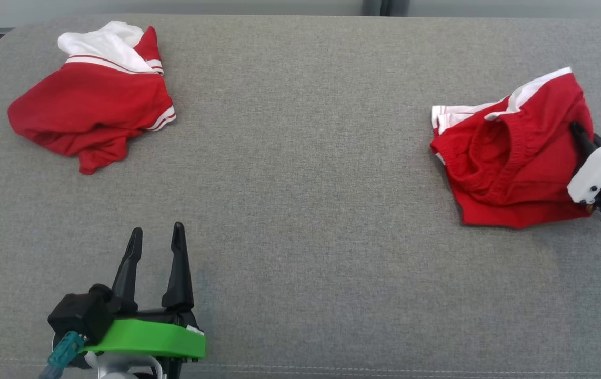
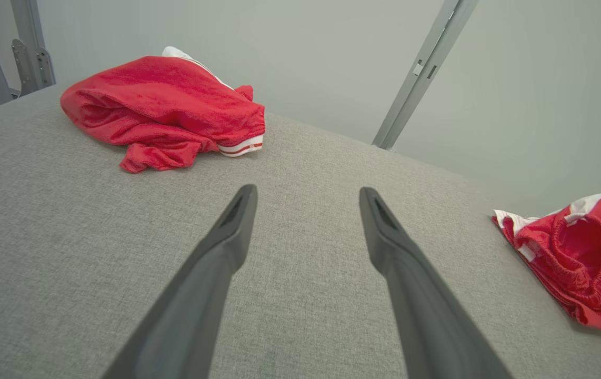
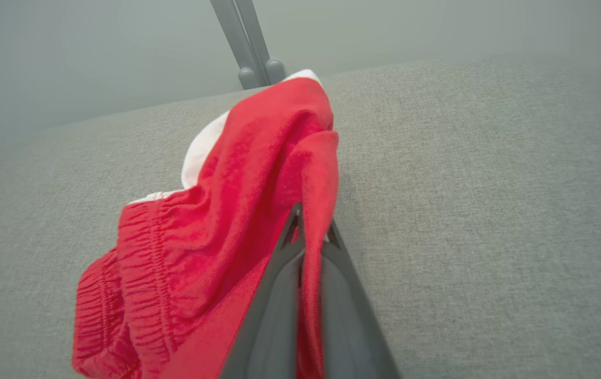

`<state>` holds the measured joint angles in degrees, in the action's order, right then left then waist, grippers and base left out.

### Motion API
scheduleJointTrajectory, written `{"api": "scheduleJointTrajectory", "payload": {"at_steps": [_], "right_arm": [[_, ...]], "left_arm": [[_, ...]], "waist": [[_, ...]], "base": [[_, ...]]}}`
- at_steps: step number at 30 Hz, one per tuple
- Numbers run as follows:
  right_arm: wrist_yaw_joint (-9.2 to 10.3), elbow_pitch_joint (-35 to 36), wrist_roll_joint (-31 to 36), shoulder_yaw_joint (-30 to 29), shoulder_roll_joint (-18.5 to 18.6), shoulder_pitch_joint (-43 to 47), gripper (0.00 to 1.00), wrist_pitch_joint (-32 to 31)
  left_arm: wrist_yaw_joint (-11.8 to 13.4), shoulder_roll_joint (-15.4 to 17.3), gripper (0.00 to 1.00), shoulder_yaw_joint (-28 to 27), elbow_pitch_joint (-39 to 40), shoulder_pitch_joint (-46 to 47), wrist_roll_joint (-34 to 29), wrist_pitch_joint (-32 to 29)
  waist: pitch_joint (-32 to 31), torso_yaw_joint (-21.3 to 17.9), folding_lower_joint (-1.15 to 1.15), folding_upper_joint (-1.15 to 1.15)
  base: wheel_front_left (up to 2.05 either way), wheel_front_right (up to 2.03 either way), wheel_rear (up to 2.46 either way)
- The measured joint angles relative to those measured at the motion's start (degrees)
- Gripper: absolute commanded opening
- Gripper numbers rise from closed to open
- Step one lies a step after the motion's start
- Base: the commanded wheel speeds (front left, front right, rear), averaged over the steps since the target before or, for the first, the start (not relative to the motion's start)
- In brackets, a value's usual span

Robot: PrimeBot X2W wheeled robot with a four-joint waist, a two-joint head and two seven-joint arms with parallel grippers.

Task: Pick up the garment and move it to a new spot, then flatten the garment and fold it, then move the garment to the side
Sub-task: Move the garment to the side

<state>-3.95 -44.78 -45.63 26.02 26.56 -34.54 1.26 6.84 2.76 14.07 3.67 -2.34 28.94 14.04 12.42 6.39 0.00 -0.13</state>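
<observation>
Two red garments lie on the grey woven fabric surface (image 1: 306,221). My right pincer (image 3: 311,223) has its two dark fingers pressed together on a fold of one of them, the red knit shorts with a gathered elastic waistband and a white side stripe (image 1: 511,168). The pinched fold stands up in a peak just beyond my fingertips. The waistband and most of the cloth sag ahead of the pincer and off to its left, resting on the surface.

My left pincer (image 1: 156,237) has its fingers wide apart with nothing between them, over bare surface. The other garment, a crumpled red top with a white panel and striped cuffs (image 1: 90,105), sits well beyond those fingertips and to their left, far from the shorts.

My worry is the grip. I seem to have only a thin edge of cloth, taken deep between the fingers, and the heavy bunched waistband hangs away from that point. If I lift quickly, that weight could pull the fold out from between my fingers.

I cannot tell how many layers I hold. With only one layer, the shorts may open and trail on the surface as I carry them, then land twisted and harder to flatten.

A low carry could also drag the cloth across the rough weave and shift my hold.
</observation>
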Motion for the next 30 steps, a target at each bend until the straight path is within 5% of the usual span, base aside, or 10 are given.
{"api": "scheduleJointTrajectory", "payload": {"at_steps": [20, 30], "right_arm": [[3.13, -1.9, 4.5, -2.0, 11.3, -12.3, 0.0, -1.3], [6.1, -5.8, 7.1, -1.4, 11.7, -13.1, 0.0, -0.6]], "left_arm": [[0.0, 0.8, 1.0, 2.9, 7.6, 5.5, -4.1, -2.8], [0.0, 0.9, 1.0, 3.7, 7.8, 6.5, -4.5, -3.5]], "waist": [[8.6, -3.0, 0.0, 0.0], [11.6, -1.8, 0.0, 0.0]], "base": [[0.0, 0.0, 0.0], [0.0, 0.0, 0.0]]}}
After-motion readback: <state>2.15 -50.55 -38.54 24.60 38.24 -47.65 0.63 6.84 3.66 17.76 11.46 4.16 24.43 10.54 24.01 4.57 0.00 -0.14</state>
